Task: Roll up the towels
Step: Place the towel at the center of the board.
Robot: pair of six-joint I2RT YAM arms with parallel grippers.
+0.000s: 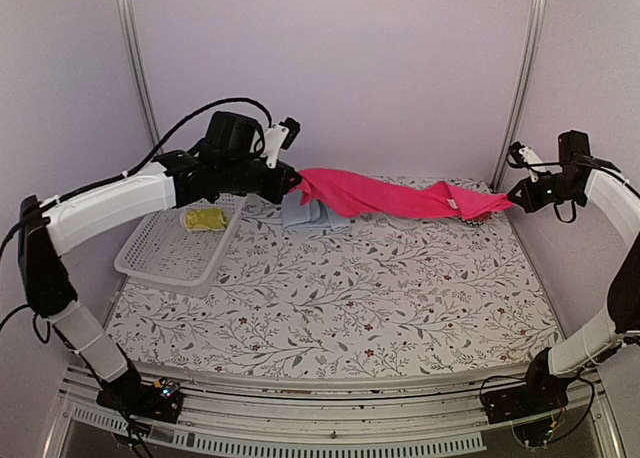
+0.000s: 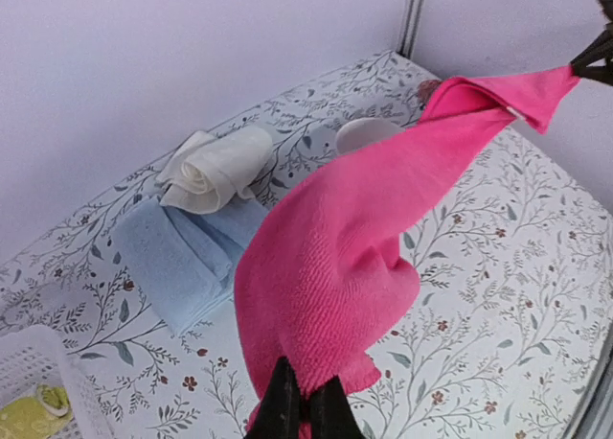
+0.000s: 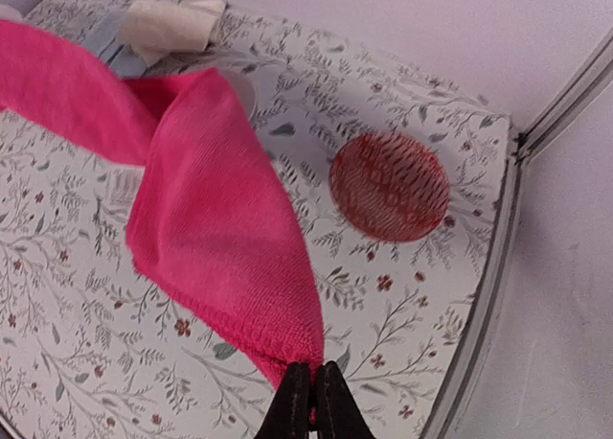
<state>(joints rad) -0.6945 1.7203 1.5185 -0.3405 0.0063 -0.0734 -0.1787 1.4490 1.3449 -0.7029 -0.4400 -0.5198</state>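
Both ends of the hot pink towel (image 1: 390, 195) are clamped above the table (image 1: 330, 308), mid-frame.
Left gripper (image 1: 293, 183) and right gripper (image 1: 513, 200) each pinch one end, jaws closed tight on cloth.

A table (image 1: 400, 318), its top printed with grey leafy sprigs and small red flowers on white, fills a booth. A plain pale lilac back wall (image 1: 330, 68) meets matching side walls (image 1: 50, 78) at two upright metal posts (image 1: 135, 58). A metal rail (image 1: 320, 403) runs along the table's near edge. The light is soft and even.
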